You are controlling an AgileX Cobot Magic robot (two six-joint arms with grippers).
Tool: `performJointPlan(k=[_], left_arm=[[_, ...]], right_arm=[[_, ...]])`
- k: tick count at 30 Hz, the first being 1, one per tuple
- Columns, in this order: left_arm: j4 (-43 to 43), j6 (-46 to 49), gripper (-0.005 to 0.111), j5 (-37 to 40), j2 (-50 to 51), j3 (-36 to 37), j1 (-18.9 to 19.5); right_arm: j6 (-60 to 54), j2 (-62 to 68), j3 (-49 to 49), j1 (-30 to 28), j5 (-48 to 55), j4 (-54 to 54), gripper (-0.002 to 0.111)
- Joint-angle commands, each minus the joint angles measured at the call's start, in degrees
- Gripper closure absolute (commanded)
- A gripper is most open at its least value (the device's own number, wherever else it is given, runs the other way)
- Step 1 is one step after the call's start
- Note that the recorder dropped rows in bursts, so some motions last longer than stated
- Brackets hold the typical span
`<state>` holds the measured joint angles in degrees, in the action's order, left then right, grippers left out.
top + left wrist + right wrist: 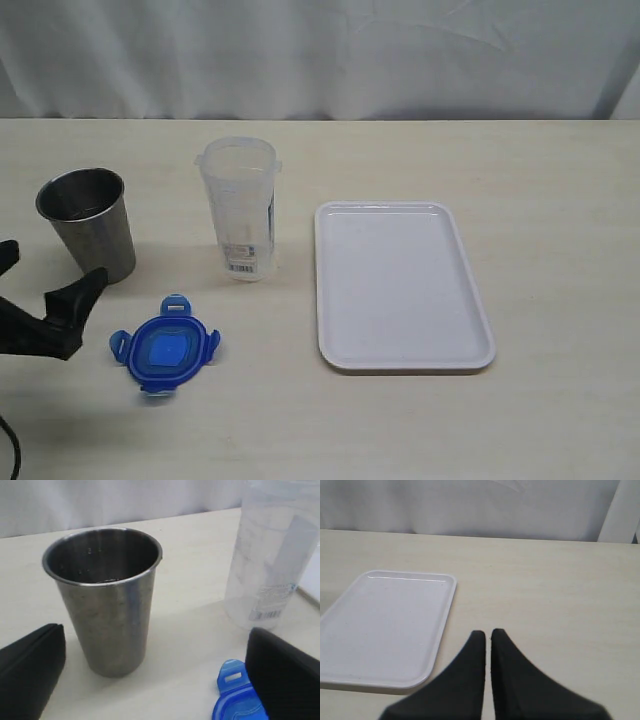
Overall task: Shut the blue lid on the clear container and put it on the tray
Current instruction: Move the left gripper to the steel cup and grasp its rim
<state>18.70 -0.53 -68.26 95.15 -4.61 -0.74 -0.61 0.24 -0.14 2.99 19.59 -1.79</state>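
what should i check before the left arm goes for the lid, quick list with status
1. left gripper open: ok, jaws wide.
2. left gripper lined up on lid: not ok; the cup sits straight ahead of it, lid off to one side.
3. lid free: ok, flat on the table, nothing on it.
4. container upright, mouth uncovered: ok.
5. tray bare: ok.
6. right gripper out of the way: ok, shut, beside the tray.

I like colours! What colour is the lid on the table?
The lid is blue; exterior view.
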Motion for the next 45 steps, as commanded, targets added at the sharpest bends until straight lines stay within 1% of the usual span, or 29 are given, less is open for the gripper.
performJointPlan(k=[1,11,16,24,29,36,38,39,40,41,45], left_arm=[[1.7,0.5,0.01,-1.7,5.6,-3.8,0.0],[1.4,1.2,0.01,-1.7,15.1,-13.0,0.0],[-2.1,1.2,0.01,-1.7,18.7,-16.9,0.0],[-2.7,1.2,0.01,-1.7,22.2,-20.9,0.0],[-0.3,1.2,0.01,-1.7,25.3,-24.4,0.0],[-0.3,0.5,0.01,-1.7,26.0,-26.1,0.0],[-0.2,0.5,0.016,-1.7,26.0,-26.5,0.0],[-0.2,0.5,0.022,-1.7,26.0,-26.5,0.0],[-0.2,0.5,0.031,-1.0,26.0,-26.8,0.0],[-0.1,0.5,0.038,-0.3,26.0,-27.1,0.0],[0.9,0.5,0.081,2.3,26.0,-27.4,0.0]], right_arm=[[0.2,-0.2,0.1,-0.3,0.0,0.0,0.104],[0.2,-0.2,0.1,-0.3,0.0,0.0,0.104],[0.2,-0.2,0.1,-0.3,0.0,0.0,0.104],[0.2,-0.2,0.1,-0.3,0.0,0.0,0.104],[0.2,-0.2,0.1,-0.3,0.0,0.0,0.104],[0.2,-0.2,0.1,-0.3,0.0,0.0,0.104],[0.2,-0.2,0.1,-0.3,0.0,0.0,0.104],[0.2,-0.2,0.1,-0.3,0.0,0.0,0.104],[0.2,-0.2,0.1,-0.3,0.0,0.0,0.104],[0.2,-0.2,0.1,-0.3,0.0,0.0,0.104],[0.2,-0.2,0.1,-0.3,0.0,0.0,0.104]])
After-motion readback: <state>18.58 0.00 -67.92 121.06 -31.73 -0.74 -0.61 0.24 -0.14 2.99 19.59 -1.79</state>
